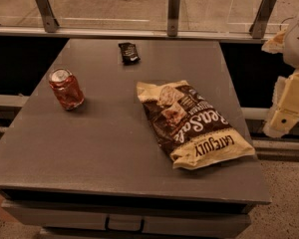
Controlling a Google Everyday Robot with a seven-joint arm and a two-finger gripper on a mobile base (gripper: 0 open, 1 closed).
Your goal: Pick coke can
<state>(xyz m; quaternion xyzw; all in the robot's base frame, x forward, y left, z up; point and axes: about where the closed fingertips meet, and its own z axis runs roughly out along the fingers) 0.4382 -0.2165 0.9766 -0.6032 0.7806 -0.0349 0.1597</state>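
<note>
The coke can (pixel 66 88), small and red with a silver top, stands upright on the left part of the grey table (pixel 109 143). My gripper (pixel 289 106) is at the far right edge of the view, beyond the table's right side and well away from the can. It holds nothing that I can see.
A large brown and cream chip bag (pixel 194 123) lies flat on the right half of the table. A small black packet (pixel 128 52) lies near the back edge. A glass railing with metal posts (pixel 174 14) runs behind the table. A drawer handle (pixel 123 225) shows below the front edge.
</note>
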